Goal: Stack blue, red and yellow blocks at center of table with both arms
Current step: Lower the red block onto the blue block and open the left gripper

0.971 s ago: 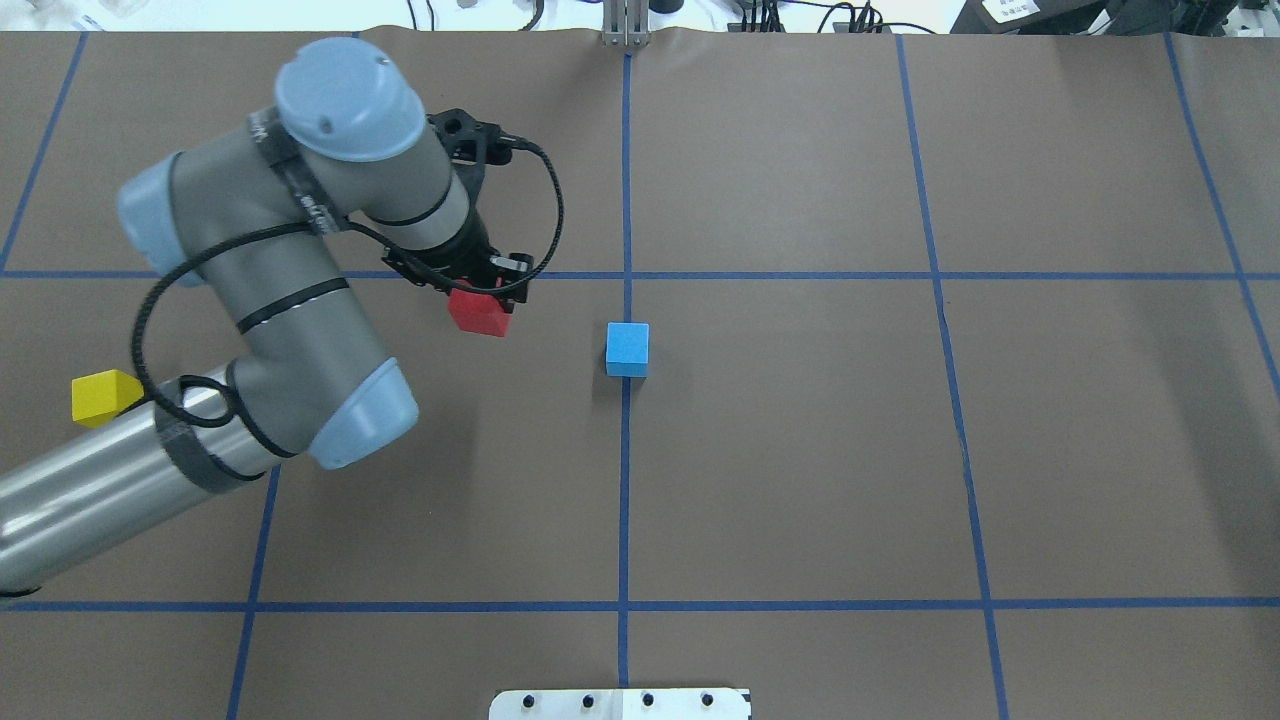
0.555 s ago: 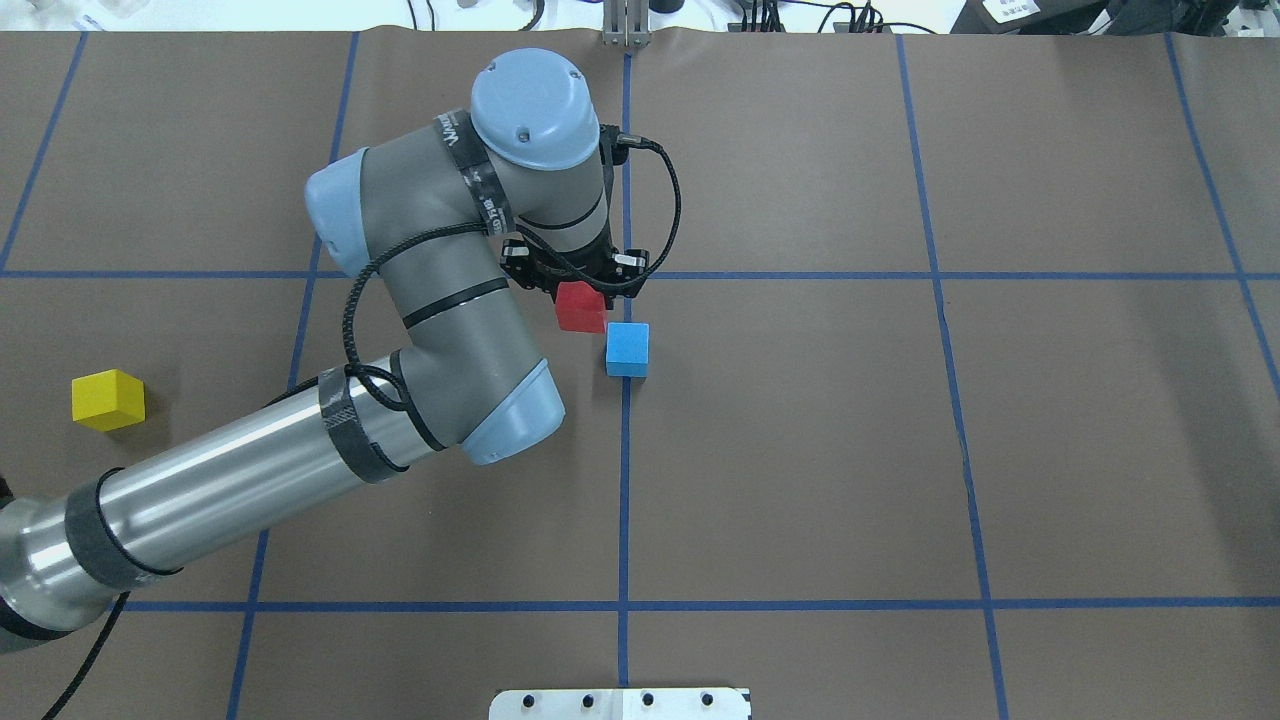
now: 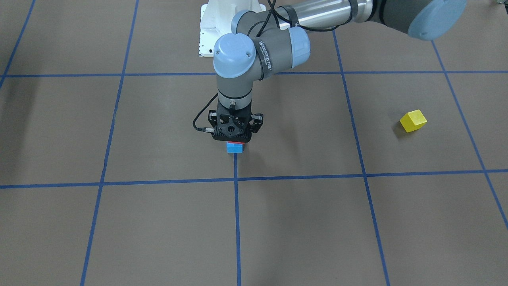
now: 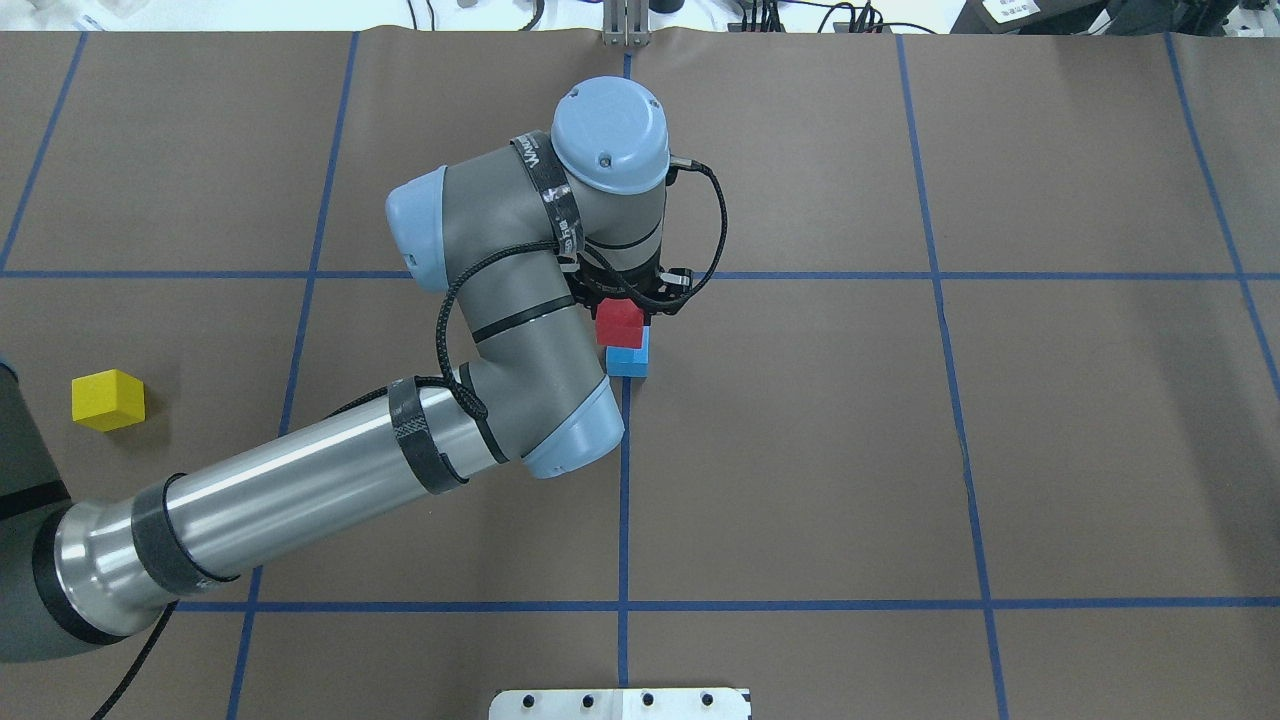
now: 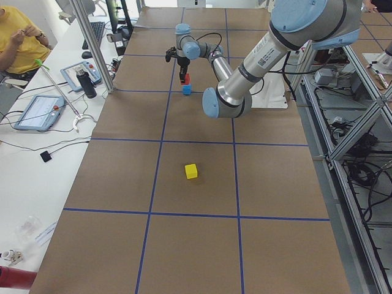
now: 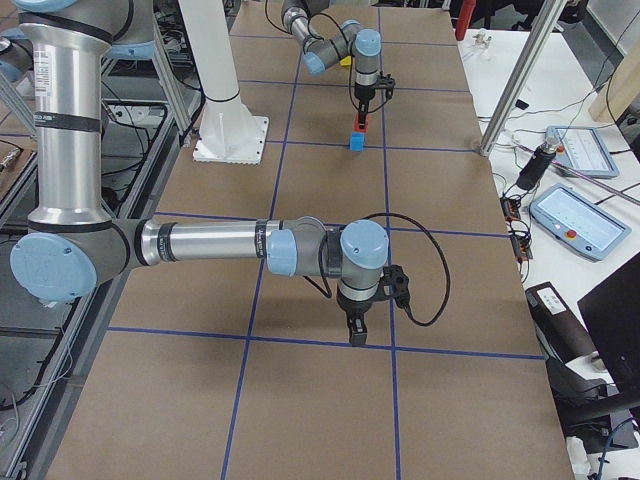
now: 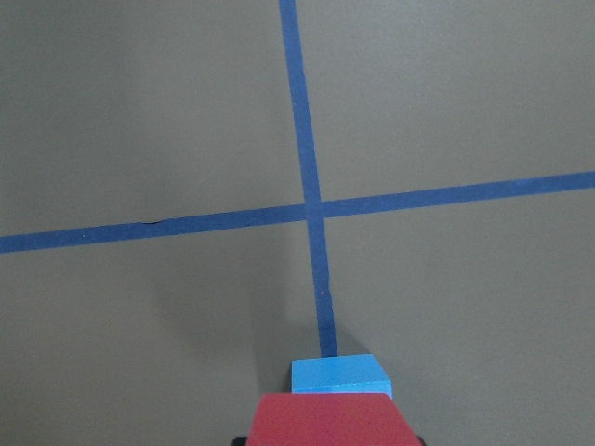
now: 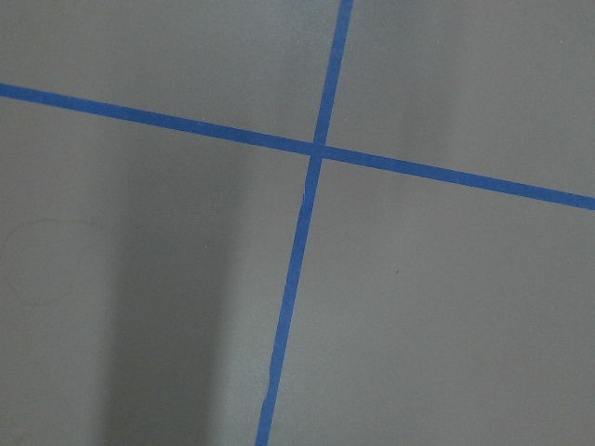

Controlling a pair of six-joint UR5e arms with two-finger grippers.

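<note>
My left gripper is shut on the red block and holds it right over the blue block at the table's center. I cannot tell whether the two blocks touch. The left wrist view shows the red block with the blue block just beyond it. In the front-facing view the gripper hides most of the red block above the blue block. The yellow block lies alone far to the left. My right gripper shows only in the exterior right view, low over the table; I cannot tell its state.
Blue tape lines divide the brown table cover into a grid. The white robot base plate sits at the near edge. A side bench with tablets and a seated person runs along the far edge.
My left arm has swung to the right with the red block, from left of the blue block to directly over it. The yellow and blue blocks have not moved.
</note>
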